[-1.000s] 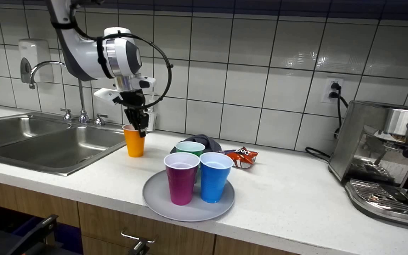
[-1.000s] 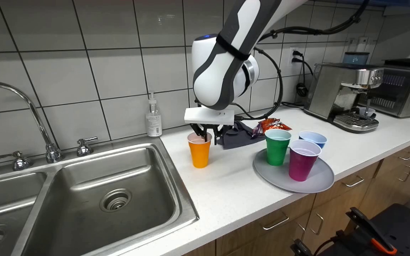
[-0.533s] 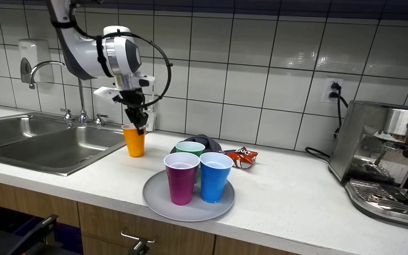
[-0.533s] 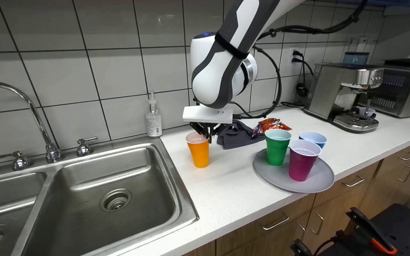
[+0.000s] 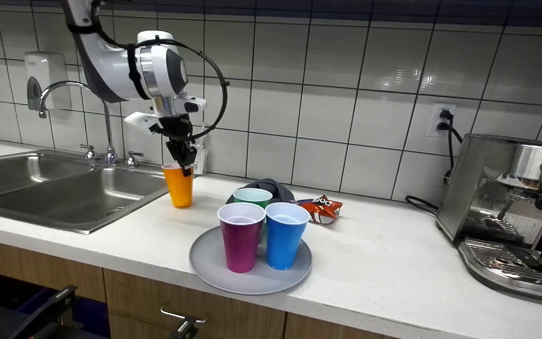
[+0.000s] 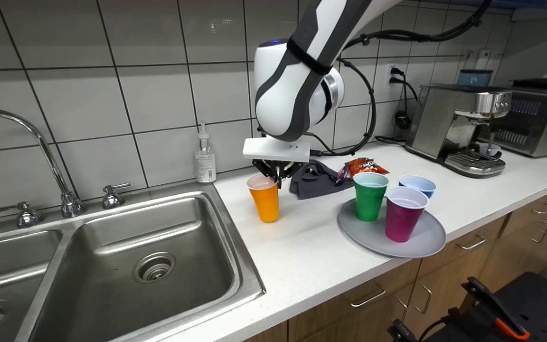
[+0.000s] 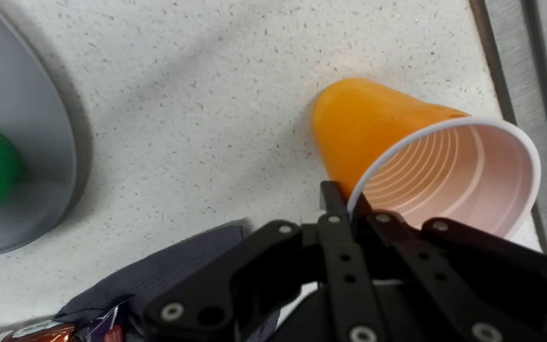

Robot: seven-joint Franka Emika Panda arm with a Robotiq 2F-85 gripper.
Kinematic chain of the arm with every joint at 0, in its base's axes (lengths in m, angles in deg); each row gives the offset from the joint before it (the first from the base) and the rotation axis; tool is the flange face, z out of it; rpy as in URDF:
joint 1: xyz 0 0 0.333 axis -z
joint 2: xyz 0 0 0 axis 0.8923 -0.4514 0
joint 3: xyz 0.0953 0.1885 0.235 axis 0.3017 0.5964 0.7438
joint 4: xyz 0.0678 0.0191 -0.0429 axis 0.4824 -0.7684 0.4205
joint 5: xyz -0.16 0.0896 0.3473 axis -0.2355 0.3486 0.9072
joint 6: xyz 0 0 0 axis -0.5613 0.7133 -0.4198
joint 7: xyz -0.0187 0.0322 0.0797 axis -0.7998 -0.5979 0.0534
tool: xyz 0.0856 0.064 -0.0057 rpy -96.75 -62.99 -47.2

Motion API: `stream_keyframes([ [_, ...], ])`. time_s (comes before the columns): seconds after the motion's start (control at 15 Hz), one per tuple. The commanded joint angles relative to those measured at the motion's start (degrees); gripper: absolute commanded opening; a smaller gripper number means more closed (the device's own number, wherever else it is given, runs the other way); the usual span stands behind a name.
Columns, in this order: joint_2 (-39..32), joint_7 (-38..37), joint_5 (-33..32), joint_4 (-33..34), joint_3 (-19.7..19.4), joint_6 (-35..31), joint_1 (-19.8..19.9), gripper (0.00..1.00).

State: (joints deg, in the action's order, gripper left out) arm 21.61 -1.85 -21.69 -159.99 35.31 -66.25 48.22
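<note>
In the wrist view an orange cup [image 7: 354, 128] with a pinkish-white inside tilts its mouth to the lower right. My gripper [image 7: 349, 202] is shut on its wall at the rim, one finger outside and the other inside the mouth. In both exterior views the orange cup [image 5: 178, 188] leans slightly beside the sink, and the gripper [image 6: 278, 180] grips its upper edge from above. The cup's base appears at or just above the counter; I cannot tell which. The inner fingertip is partly hidden by the rim.
A grey plate [image 5: 266, 286] bears magenta [image 5: 241, 249], blue [image 5: 283, 245] and green [image 6: 370, 202] cups. Behind lie a dark cloth [image 6: 318, 183] and a snack bag [image 6: 363, 167]. The sink [image 6: 159, 228] borders the orange cup; a soap bottle [image 6: 205, 161] and coffee machine [image 6: 458, 126] stand along the wall.
The gripper's fingers have closed onto the orange cup's rim. The cup has tilted a little, and gripper and cup have risen slightly. The plate and its cups have stayed put.
</note>
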Motion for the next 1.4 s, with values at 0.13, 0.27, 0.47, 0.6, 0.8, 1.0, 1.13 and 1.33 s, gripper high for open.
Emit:
stream_keyframes([
  [0.13,5.4,1.7,1.4,-3.9,0.2,0.0,0.4,0.01],
  [0.27,7.1,1.9,1.3,-5.5,0.3,-0.2,0.8,0.01],
  [0.47,9.9,2.0,0.9,-8.1,0.3,-0.3,1.5,0.01],
  [0.6,11.7,2.0,0.7,-9.8,0.4,-0.2,2.2,0.01],
  [0.8,14.1,2.0,0.3,-12.3,0.4,-0.2,3.5,0.01],
  [1.0,15.9,2.4,0.6,-14.4,0.7,0.0,5.1,0.01],
  [1.13,17.0,2.6,0.5,-15.6,0.7,0.0,6.0,0.01],
  [1.33,18.4,2.9,0.5,-17.2,0.8,0.0,7.4,0.01],
])
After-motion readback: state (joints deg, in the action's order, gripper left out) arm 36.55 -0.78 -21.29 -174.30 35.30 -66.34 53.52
